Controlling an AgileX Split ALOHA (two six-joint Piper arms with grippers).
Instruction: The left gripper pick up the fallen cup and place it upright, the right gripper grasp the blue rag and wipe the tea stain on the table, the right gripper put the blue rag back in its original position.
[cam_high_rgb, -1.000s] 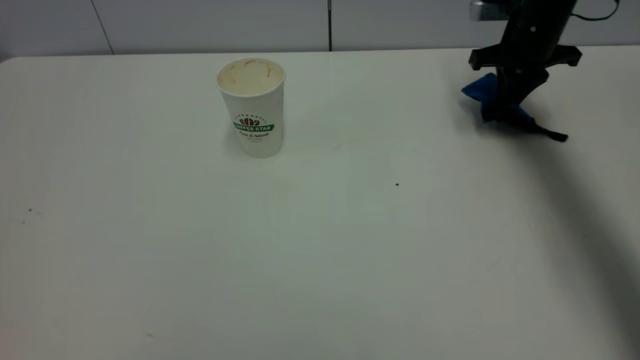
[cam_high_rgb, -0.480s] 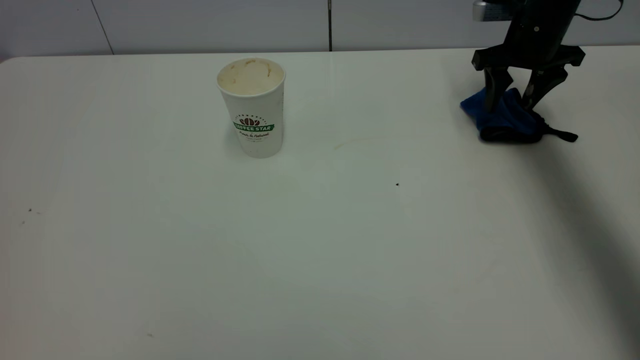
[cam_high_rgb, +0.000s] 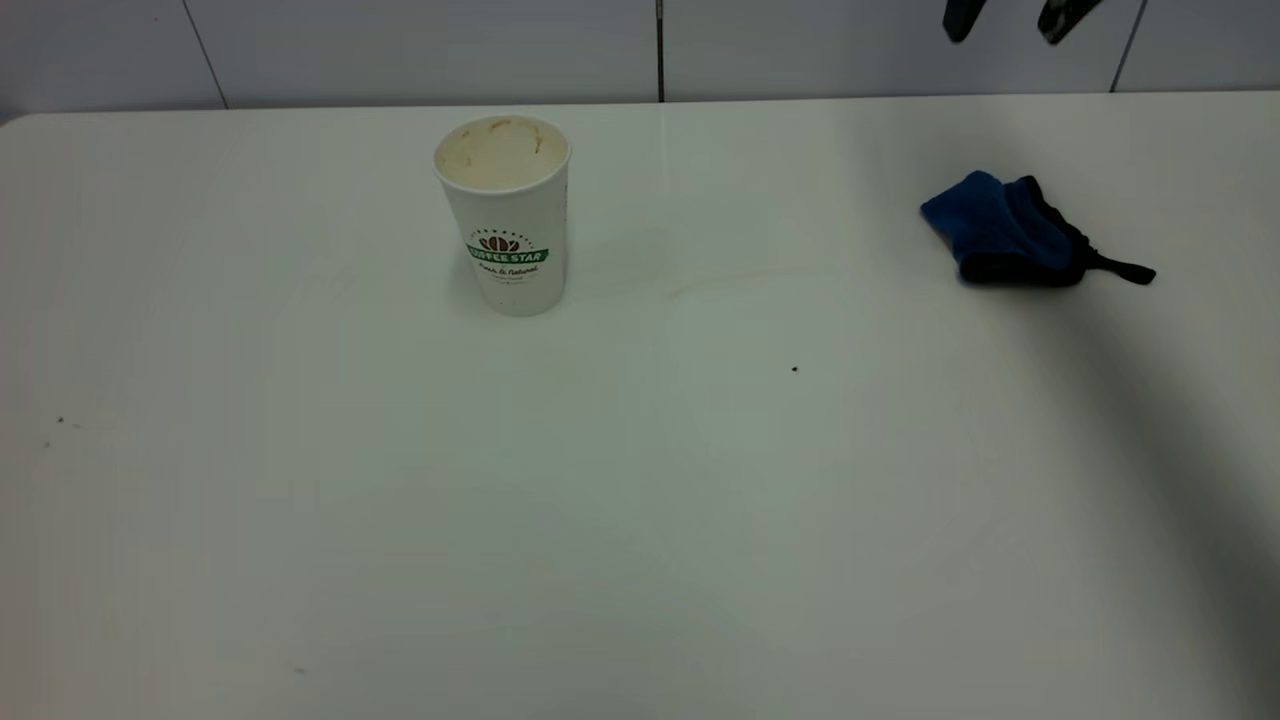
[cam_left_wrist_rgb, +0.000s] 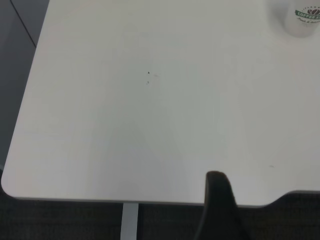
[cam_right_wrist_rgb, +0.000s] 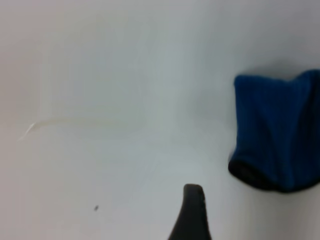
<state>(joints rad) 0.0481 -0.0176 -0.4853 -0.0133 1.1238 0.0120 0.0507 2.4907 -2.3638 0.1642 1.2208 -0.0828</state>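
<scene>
The cup (cam_high_rgb: 503, 215) stands upright at the back left of the table (cam_high_rgb: 640, 500); its base also shows in the left wrist view (cam_left_wrist_rgb: 305, 20). The blue rag (cam_high_rgb: 1010, 240) lies bunched on the table at the back right, free of any gripper, and shows in the right wrist view (cam_right_wrist_rgb: 280, 135). My right gripper (cam_high_rgb: 1010, 18) hangs open and empty high above the rag, only its fingertips in view. No brown blot shows, only a faint tan streak (cam_high_rgb: 700, 288) right of the cup. My left gripper is out of the exterior view; one finger (cam_left_wrist_rgb: 217, 205) shows over the table's near edge.
A tiny dark speck (cam_high_rgb: 794, 369) lies mid-table, and a few more specks (cam_high_rgb: 58, 422) at the left. A grey panelled wall (cam_high_rgb: 400, 50) runs behind the table. The table's rounded corner and edge (cam_left_wrist_rgb: 15, 190) show in the left wrist view.
My right gripper opened and let go of the blue rag, then rose straight up nearly out of view. The rag stays on the table at the back right. The cup has not moved.
</scene>
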